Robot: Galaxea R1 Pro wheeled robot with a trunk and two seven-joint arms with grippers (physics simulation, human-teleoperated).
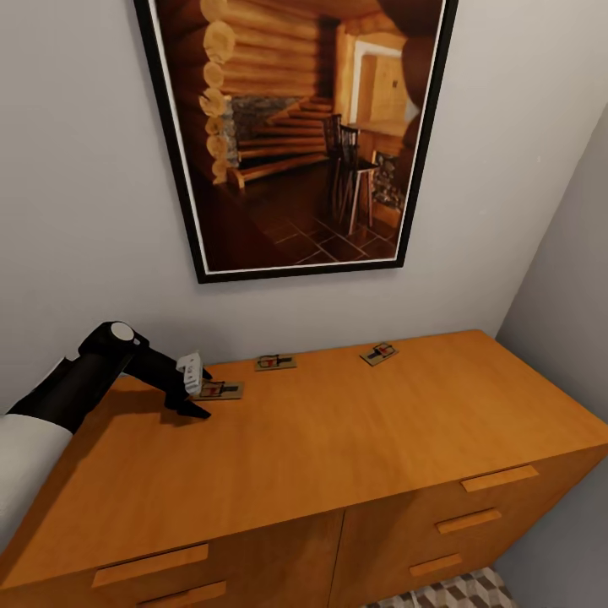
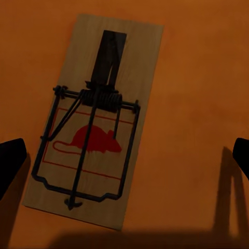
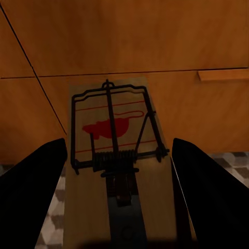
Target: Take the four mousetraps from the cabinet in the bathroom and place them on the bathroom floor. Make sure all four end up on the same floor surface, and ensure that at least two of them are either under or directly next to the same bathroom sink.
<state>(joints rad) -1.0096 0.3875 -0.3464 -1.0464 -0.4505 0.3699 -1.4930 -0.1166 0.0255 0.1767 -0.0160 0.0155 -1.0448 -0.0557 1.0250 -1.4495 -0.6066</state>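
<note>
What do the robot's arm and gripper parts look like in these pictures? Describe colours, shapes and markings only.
In the head view the left arm has a white rounded shell nearer the body, then a black tapered forearm with a small white cap on its joint. The left gripper has slim black pointed fingers and a small white block with dark marks. In both wrist views the fingers show as plain black wedges.

The low orange-brown wooden cabinet (image 1: 355, 439) is showing a smooth top with fine grain and a soft satin sheen, and its slim bar handles are looking like the same wood. The small flat mousetraps (image 2: 96, 122) are appearing as pale, matt bare-wood boards printed with a red mouse, carrying thin dark metal wire and a coiled spring. The black left gripper (image 1: 196, 395) is looking like matt plastic, and the black-framed picture (image 1: 295, 135) is showing a glossy print.
</note>
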